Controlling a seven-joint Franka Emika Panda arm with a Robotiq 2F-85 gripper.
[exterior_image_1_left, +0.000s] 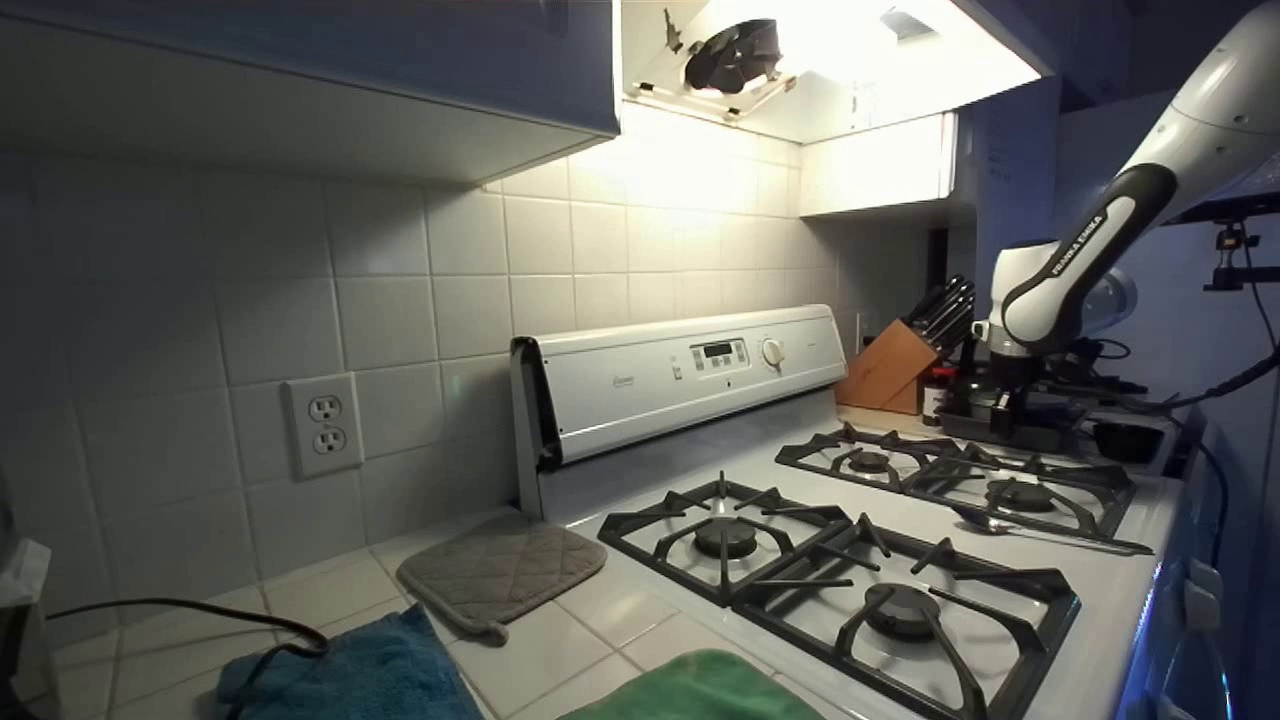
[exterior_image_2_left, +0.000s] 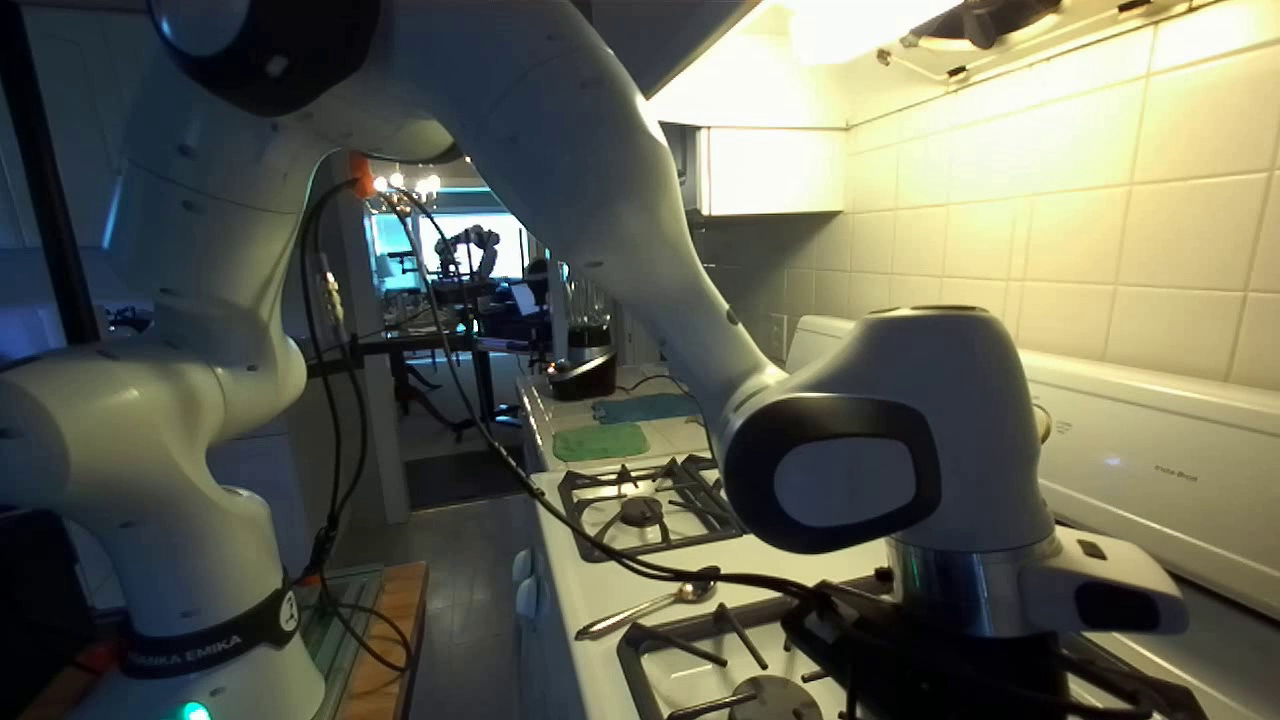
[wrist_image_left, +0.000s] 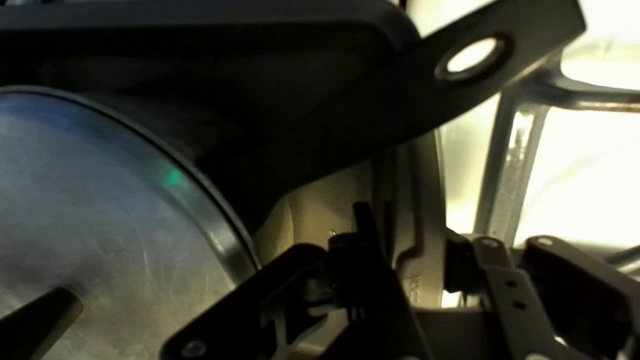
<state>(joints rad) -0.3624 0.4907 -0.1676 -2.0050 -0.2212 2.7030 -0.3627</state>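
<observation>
Black two-fingered gripper (wrist_image_left: 406, 231), its jaws parted, straddled the rim of a dark metallic tray (wrist_image_left: 432, 220) beside the white gas stove (exterior_image_1_left: 880, 508); a flat black handle (wrist_image_left: 400, 102) overhung it, presumably too long to nest.

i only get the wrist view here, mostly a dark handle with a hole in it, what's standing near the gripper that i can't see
Observer: In an exterior view, a wooden knife block stands near the dark tray below the gripper.

Operator: ok and anything loose lying about

Observer: Yes, in both exterior views a metal spoon lies on the stove top, between the two sets of grates.

Operator: which way does it point

Observer: Its bowl end is toward the tiled wall, so the tail end points toward the front of the stove.
</observation>
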